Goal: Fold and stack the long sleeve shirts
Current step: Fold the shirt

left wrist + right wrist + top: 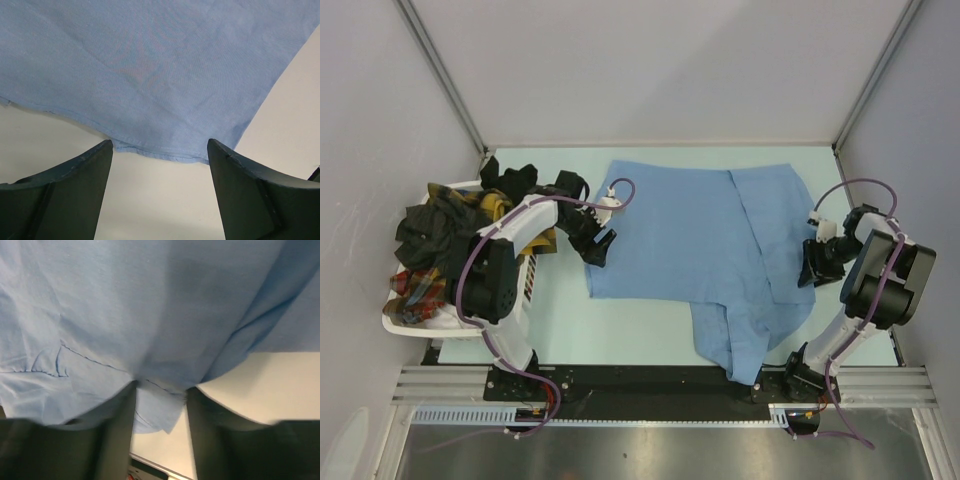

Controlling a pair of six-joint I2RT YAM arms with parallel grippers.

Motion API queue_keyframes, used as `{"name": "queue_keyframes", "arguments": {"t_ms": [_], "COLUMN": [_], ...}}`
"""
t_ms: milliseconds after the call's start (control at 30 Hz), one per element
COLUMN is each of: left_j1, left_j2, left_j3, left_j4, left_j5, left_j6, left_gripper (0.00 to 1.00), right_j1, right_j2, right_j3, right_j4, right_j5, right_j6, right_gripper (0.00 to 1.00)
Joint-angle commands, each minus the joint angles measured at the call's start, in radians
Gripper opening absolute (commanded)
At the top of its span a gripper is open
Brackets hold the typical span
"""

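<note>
A light blue shirt (690,240) lies spread on the table, with one part folded over on its right side and a sleeve trailing to the near edge. My left gripper (598,250) is open and empty at the shirt's left edge. In the left wrist view the hem (150,150) lies just beyond my open left gripper (160,142). My right gripper (812,268) is at the shirt's right edge. In the right wrist view the cloth (125,315) lies beneath and between my right gripper's fingers, and their tips are in view.
A white slatted basket (395,320) stands at the left and holds a dark shirt (430,230), a yellow-black plaid shirt (495,205) and a red plaid shirt (420,290). Grey walls enclose the table. A metal rail (660,385) runs along the near edge.
</note>
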Motion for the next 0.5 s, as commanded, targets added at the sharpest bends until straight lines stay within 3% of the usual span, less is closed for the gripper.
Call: {"name": "queue_keyframes", "arguments": {"t_ms": [0, 67, 133, 200, 333, 467], "left_j1": [0.000, 0.000, 0.000, 0.000, 0.000, 0.000], "left_j2": [-0.051, -0.051, -0.051, -0.048, -0.039, -0.022], "left_j3": [0.000, 0.002, 0.002, 0.007, 0.033, 0.094], "left_j4": [0.016, 0.016, 0.014, 0.016, 0.004, -0.021], "left_j5": [0.027, 0.028, 0.030, 0.033, 0.039, 0.020], "left_j6": [-0.017, -0.021, -0.024, -0.029, -0.030, -0.030], "left_gripper": [0.82, 0.82, 0.82, 0.82, 0.82, 0.82], "right_j1": [-0.023, -0.029, -0.026, -0.019, 0.001, 0.072], "right_j2": [-0.018, -0.041, -0.074, -0.095, -0.088, 0.004], "right_j3": [0.072, 0.099, 0.134, 0.171, 0.303, 0.485], "right_j4": [-0.039, -0.085, -0.128, -0.159, -0.181, -0.087], "right_j5": [-0.050, -0.074, -0.102, -0.129, -0.329, -0.433], "right_j6": [-0.001, -0.008, -0.016, -0.011, 0.033, 0.139], "right_gripper": [0.34, 0.20, 0.00, 0.00, 0.00, 0.00]}}
